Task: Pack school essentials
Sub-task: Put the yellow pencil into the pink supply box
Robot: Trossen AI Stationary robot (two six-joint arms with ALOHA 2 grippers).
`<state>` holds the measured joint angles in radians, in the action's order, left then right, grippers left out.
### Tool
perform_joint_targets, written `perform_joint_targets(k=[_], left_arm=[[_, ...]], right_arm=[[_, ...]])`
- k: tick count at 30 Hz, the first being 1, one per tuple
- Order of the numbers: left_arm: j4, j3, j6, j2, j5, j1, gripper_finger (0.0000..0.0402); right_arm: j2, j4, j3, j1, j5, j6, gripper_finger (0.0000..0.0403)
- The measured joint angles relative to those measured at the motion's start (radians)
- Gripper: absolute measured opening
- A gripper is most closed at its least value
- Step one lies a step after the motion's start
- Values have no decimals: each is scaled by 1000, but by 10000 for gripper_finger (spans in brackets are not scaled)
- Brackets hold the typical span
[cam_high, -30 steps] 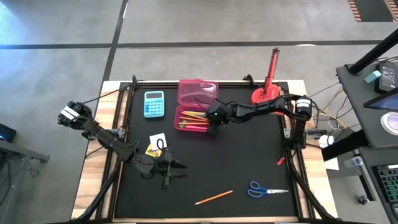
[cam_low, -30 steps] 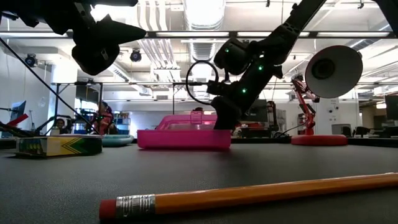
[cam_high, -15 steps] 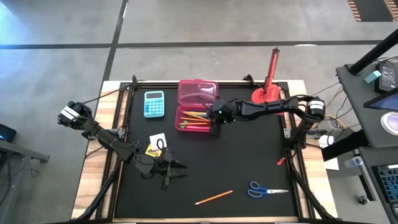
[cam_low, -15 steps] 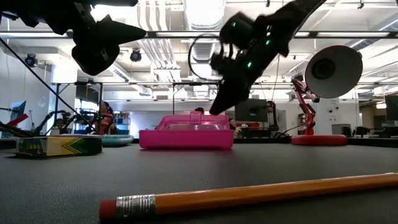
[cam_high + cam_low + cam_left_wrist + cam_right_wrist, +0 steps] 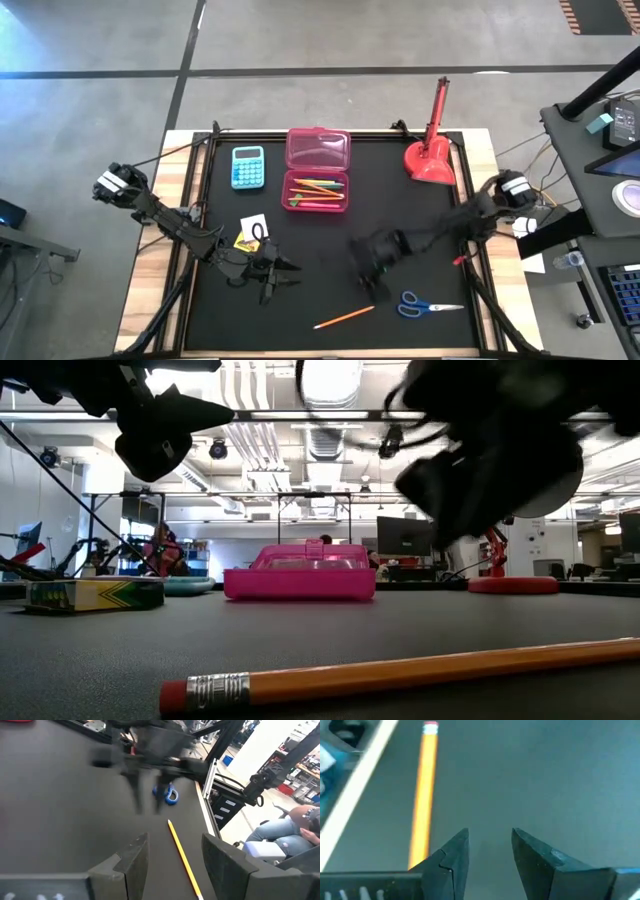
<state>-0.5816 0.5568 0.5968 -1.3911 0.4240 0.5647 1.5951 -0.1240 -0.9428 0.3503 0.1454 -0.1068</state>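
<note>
Right claw [image 5: 372, 283], blurred, empty with fingers parted, hangs near the pencil [image 5: 344, 318]; left claw [image 5: 283, 267] parted, empty.

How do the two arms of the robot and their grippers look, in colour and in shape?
Both arms are dark, almost black, thin and jointed, with cables along them. The left arm has white bands at its elbow. The left gripper and the right gripper each have two dark, flat, wedge-shaped fingers. The right arm appears blurred.
</note>
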Motion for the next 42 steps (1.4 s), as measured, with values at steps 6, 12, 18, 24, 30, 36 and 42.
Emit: perform_joint_targets(k=[6, 12, 18, 24, 30, 36, 42], left_arm=[[0, 0, 0, 0, 0, 0, 164], [0, -1, 26, 0, 0, 1, 164], [-4, -1, 30, 0, 0, 1, 164], [-2, -1, 52, 0, 0, 1, 164], [0, -1, 52, 0, 0, 1, 164], [2, -1, 52, 0, 0, 1, 164], [2, -1, 52, 0, 0, 1, 164]], right_arm=[[16, 35, 4, 196, -240, -91, 141], [53, 109, 2, 271, -298, -166, 156], [106, 119, 4, 285, -303, -196, 165], [146, 160, 3, 285, -303, -216, 156], [199, 194, 0, 285, -302, -236, 143], [219, 211, -2, 285, -307, -248, 121], [219, 209, -2, 284, -308, -275, 56]])
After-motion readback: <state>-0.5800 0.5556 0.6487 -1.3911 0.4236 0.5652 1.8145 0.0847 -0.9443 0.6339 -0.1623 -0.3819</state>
